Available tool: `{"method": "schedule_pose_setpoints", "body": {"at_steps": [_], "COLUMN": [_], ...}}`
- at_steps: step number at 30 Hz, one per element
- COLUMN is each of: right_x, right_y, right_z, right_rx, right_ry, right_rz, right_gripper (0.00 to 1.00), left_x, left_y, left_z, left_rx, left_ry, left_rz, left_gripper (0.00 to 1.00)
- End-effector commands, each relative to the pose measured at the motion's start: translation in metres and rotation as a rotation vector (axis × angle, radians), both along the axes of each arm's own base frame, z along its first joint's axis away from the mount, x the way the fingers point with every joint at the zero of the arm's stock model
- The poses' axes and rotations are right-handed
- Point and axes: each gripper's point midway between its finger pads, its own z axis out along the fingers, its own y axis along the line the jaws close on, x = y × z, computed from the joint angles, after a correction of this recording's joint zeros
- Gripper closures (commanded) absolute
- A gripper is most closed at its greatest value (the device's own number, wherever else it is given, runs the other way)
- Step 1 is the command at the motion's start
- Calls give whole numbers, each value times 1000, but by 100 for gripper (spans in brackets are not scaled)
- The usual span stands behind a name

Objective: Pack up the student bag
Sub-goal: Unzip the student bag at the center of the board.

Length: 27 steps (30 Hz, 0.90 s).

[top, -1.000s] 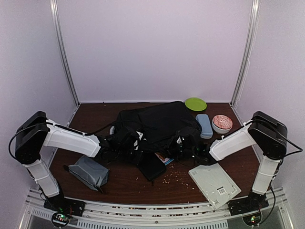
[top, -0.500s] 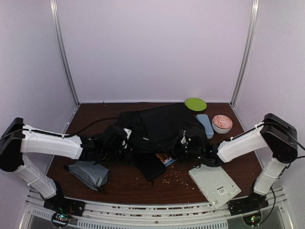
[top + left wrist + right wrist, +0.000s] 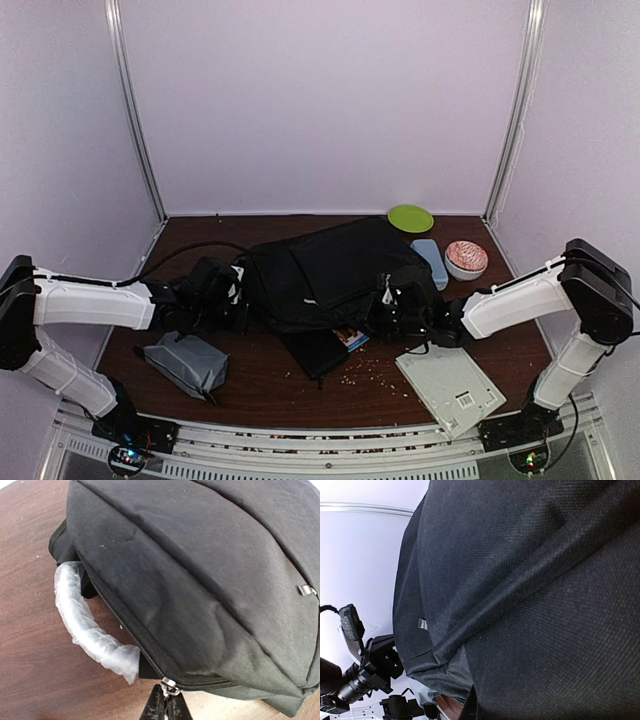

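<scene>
The student bag [image 3: 330,268] is a large black fabric backpack lying mid-table. In the left wrist view its dark side [image 3: 200,570] fills the frame, with a plastic-wrapped grey-white handle [image 3: 85,625] at the left. My left gripper [image 3: 230,300] is at the bag's left end. Its fingers [image 3: 156,707] are shut on the metal zip pull [image 3: 172,686] at the end of the zip line. My right gripper [image 3: 395,305] is at the bag's right front edge. In its view the bag's fabric [image 3: 530,590] covers nearly everything, and one dark finger [image 3: 472,709] shows pinched under the cloth.
A grey zip pouch [image 3: 185,362] lies front left. A flat black case [image 3: 318,350] and a small booklet [image 3: 347,336] lie before the bag, with crumbs [image 3: 365,372] nearby. A white board [image 3: 450,388] is front right. A green plate [image 3: 410,218], a blue case [image 3: 430,262] and a pink bowl [image 3: 466,258] stand back right.
My left gripper has moved left along the bag's edge with the zip pull. The bag top has gone from bunched to smooth and shut. My right arm has stayed at the bag's right end.
</scene>
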Motion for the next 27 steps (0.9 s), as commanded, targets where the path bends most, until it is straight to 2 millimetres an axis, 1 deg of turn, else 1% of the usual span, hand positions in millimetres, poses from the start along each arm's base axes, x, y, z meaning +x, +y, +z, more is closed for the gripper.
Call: {"method": "schedule_pose_setpoints", "body": {"at_steps": [1, 3, 7, 10, 15, 19, 20, 21, 22, 24, 27], "right_x": [8, 7, 5, 4, 3, 2, 2, 1, 2, 1, 1], "right_y": [-25, -27, -31, -30, -25, -20, -20, -21, -21, -24, -26], "right_z": [-16, -17, -17, -18, -19, -12, -9, -7, -3, 2, 9], "right_rx": [-113, -125, -159, -183, -200, -185, -185, -189, -187, -191, -201], "right_ry": [-9, -11, -24, -34, -34, -47, -53, -56, -62, -71, -76], "right_rz": [-55, -52, -34, -10, 27, 52, 56, 58, 55, 53, 48], "right_gripper": [100, 100, 100, 100, 100, 100, 96, 88, 80, 64, 48], "left_x": [6, 10, 15, 20, 28, 28, 27, 26, 24, 18, 11], "left_y": [27, 31, 45, 52, 49, 44, 45, 45, 46, 48, 57], "left_z": [-13, -13, -15, -16, -21, -22, -20, -18, -15, -7, 8], "left_rx": [48, 47, 27, 17, 23, 10, 4, -2, -10, -23, -22], "left_ry": [29, 34, 46, 51, 75, 89, 86, 81, 77, 63, 45], "left_rz": [71, 86, 128, 147, 143, 135, 136, 134, 132, 124, 132], "left_gripper": [100, 100, 100, 100, 100, 100, 100, 100, 94, 79, 53]}}
